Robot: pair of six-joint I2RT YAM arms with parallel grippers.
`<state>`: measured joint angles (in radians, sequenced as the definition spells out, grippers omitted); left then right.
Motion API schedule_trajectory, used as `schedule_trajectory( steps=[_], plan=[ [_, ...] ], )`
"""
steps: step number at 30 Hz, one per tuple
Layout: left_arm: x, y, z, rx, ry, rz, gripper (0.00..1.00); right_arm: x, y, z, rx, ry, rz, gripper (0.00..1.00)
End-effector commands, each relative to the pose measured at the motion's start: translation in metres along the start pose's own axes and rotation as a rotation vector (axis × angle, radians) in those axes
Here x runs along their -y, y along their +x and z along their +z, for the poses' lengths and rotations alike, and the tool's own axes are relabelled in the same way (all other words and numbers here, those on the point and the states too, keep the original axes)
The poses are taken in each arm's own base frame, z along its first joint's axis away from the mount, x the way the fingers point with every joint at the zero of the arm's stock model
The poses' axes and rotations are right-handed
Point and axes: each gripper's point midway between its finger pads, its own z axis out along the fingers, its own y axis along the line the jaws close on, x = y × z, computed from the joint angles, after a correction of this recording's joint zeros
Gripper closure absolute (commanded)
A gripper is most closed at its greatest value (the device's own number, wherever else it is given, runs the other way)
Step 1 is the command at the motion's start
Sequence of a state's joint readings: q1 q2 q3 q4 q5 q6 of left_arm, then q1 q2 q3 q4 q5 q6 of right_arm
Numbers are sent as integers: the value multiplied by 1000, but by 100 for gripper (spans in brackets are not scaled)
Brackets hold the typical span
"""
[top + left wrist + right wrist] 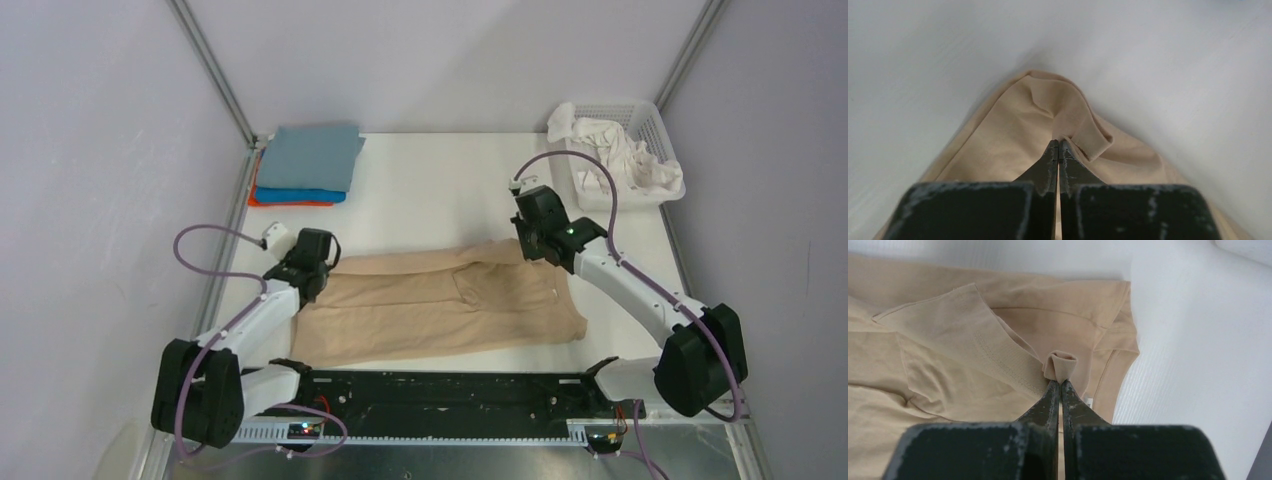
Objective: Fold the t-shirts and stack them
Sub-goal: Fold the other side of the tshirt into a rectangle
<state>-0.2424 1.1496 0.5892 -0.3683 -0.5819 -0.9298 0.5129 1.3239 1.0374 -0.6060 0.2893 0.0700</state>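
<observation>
One tan t-shirt (440,305) mid-fold, more to come
At centre, left gripper (1058,146) and right gripper (1062,385) each pinch its cloth; folded stack (310,165) upper left, white shirts (615,145) wait in basket (665,130) upper right

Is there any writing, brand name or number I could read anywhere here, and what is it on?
None can be read.
The small white tag on the tan t-shirt is too small to read.
The folded shirts and the white basket show no lettering.
</observation>
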Motion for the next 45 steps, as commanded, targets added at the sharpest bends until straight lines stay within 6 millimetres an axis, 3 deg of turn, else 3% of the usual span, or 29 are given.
schedule_trajectory(
  steps=[1, 6, 8, 9, 10, 11, 12, 13, 14, 15, 16, 17, 19, 21, 22, 23, 25, 26, 27, 28, 32, 36, 38, 40, 45],
  plan=[
    [-8, 2, -1, 38, -19, -95, 100, 0, 7, -11, 3, 34, 5, 100],
    [-16, 17, -2, 18, -17, -115, 100, -9, 32, -16, -53, 26, 18, 96],
    [-20, 21, -4, 7, -5, -123, 91, -20, 49, -19, -98, 5, 33, 95],
    [-26, 30, -5, -20, -6, -114, 76, -22, 58, -21, -121, 8, 39, 91],
    [-26, 29, -9, -19, 14, -129, 68, -28, 71, -26, -161, 9, 69, 87],
    [-34, 38, -12, -49, 2, -117, 45, -33, 82, -31, -187, -3, 89, 76],
    [-35, 36, -18, -44, 20, -141, 32, -41, 96, -37, -228, -17, 118, 71],
    [-49, 43, -22, -65, -15, -120, 9, -49, 111, -42, -268, -56, 140, 62],
    [-50, 38, -30, -51, 5, -152, 5, -56, 122, -50, -299, -69, 192, 58],
    [-61, 35, -39, -41, -6, -161, 1, -57, 139, -56, -356, -69, 201, 47],
    [-72, 35, -46, -43, -31, -139, 1, -59, 144, -61, -356, -63, 232, 44],
    [-70, 27, -54, -18, 12, -170, 1, -57, 156, -67, -379, -39, 229, 40],
    [-70, 19, -66, 5, 66, -185, 0, -51, 158, -73, -337, -21, 225, 33],
    [-62, 6, -76, 30, 128, -198, 0, -50, 148, -76, -273, -48, 234, 24],
    [-54, -4, -84, 45, 163, -209, 0, -51, 141, -79, -233, -71, 246, 9],
    [-51, -10, -88, 53, 178, -187, 0, -55, 130, -78, -188, -103, 250, 5],
    [-33, -24, -98, 62, 230, -146, 0, -61, 111, -79, -109, -159, 272, 1],
    [-14, -33, -107, 58, 302, -151, 0, -63, 106, -80, -86, -179, 283, 1],
    [-3, -30, -104, 34, 319, -86, 0, -65, 95, -79, -45, -197, 302, 1],
    [23, -35, -114, 14, 426, -81, 0, -66, 91, -77, -28, -204, 311, 1],
    [88, -10, -93, -133, 533, 98, 0, -65, 40, -65, 134, -256, 443, 1],
    [118, 11, -62, -245, 490, 206, 0, -74, 3, -44, 188, -381, 494, 1],
    [124, 22, -48, -286, 466, 246, 0, -81, -4, -28, 166, -433, 495, 1],
    [116, 30, -28, -292, 388, 260, 0, -89, -4, -10, 138, -466, 487, 1],
    [61, 57, 10, -365, 201, 237, 0, -103, 18, 28, 16, -451, 439, 0]
  ],
)
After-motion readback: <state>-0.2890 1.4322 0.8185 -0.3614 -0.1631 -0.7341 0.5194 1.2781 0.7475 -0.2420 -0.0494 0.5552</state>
